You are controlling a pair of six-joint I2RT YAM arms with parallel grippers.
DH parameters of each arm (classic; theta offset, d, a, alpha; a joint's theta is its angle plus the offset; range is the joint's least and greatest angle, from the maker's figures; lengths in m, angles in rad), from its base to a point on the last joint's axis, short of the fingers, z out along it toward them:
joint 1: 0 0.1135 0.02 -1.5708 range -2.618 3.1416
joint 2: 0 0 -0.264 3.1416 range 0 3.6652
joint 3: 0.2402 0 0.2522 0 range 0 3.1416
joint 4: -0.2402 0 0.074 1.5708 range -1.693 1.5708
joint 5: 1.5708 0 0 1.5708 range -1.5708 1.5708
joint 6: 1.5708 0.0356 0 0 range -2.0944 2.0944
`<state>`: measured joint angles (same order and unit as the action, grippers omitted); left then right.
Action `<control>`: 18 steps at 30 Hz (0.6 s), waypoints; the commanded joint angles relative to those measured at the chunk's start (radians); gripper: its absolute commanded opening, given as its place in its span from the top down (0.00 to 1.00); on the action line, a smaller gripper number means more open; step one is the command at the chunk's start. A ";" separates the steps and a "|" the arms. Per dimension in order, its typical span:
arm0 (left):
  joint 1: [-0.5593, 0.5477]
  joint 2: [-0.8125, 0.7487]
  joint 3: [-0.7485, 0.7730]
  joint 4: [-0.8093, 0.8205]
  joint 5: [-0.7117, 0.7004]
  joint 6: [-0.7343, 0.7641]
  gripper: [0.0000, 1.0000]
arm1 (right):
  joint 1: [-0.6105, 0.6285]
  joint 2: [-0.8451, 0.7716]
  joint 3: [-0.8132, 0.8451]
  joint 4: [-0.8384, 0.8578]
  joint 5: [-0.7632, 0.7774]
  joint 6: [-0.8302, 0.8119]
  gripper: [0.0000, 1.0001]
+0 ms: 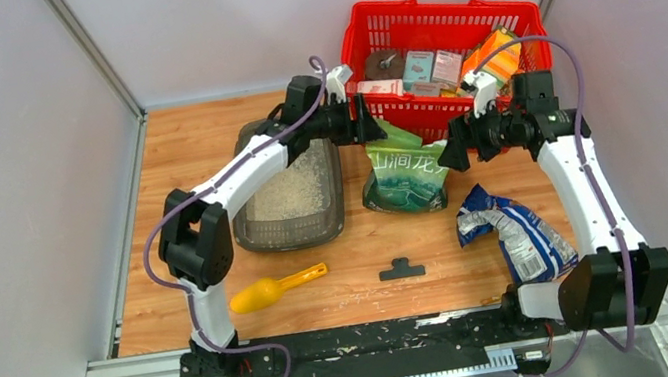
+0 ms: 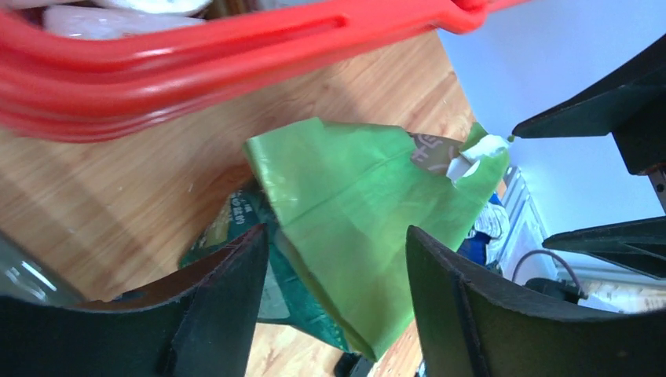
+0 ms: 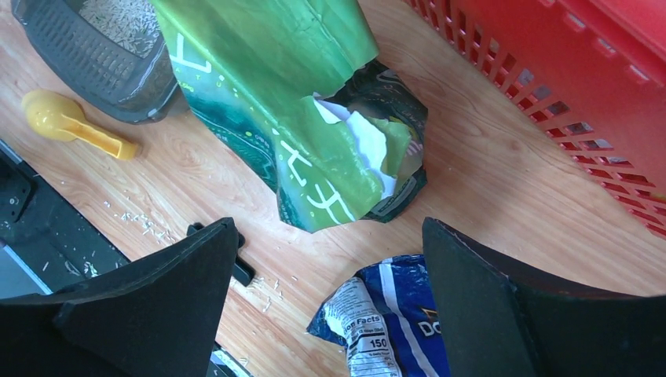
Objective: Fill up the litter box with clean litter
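Note:
The litter box (image 1: 261,232) is a dark grey tray at centre left with pale clean litter (image 1: 295,190) inside; both also show in the right wrist view, the box (image 3: 102,71) and the litter (image 3: 118,20). A green litter bag (image 1: 404,175) with a torn top stands to its right. My left gripper (image 1: 371,128) is open, and the bag's top flap (image 2: 361,204) lies between its fingers (image 2: 236,290) without being pinched. My right gripper (image 1: 452,157) is open and empty just right of the bag (image 3: 290,118), above the table.
A red slotted plastic basket (image 1: 385,23) of groceries stands at the back, close behind both grippers. A yellow scoop (image 1: 275,287), a black T-shaped piece (image 1: 401,269) and a crumpled blue snack bag (image 1: 514,231) lie on the wooden table. Spilled granules (image 3: 141,224) lie near the front edge.

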<state>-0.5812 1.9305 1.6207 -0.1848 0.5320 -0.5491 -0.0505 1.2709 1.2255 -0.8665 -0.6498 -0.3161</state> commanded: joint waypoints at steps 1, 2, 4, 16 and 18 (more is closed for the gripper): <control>-0.020 -0.002 0.027 0.053 0.006 -0.032 0.34 | -0.003 -0.048 -0.027 0.046 -0.031 0.043 0.09; -0.020 -0.004 0.028 0.064 0.014 -0.026 0.43 | -0.005 -0.048 -0.044 0.050 -0.030 0.048 0.09; -0.020 -0.024 0.033 0.090 0.026 0.004 0.55 | -0.014 -0.054 -0.057 0.073 -0.031 0.084 0.09; -0.003 -0.298 -0.082 0.093 0.203 0.352 1.00 | -0.088 0.039 0.094 0.142 -0.062 0.409 0.11; -0.005 -0.369 -0.171 0.231 0.200 0.426 1.00 | -0.088 0.068 0.103 0.150 -0.066 0.466 0.11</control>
<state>-0.6022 1.7958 1.5513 -0.1467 0.6548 -0.3225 -0.1345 1.3025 1.2636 -0.7788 -0.6842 -0.0051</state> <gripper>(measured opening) 0.009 0.896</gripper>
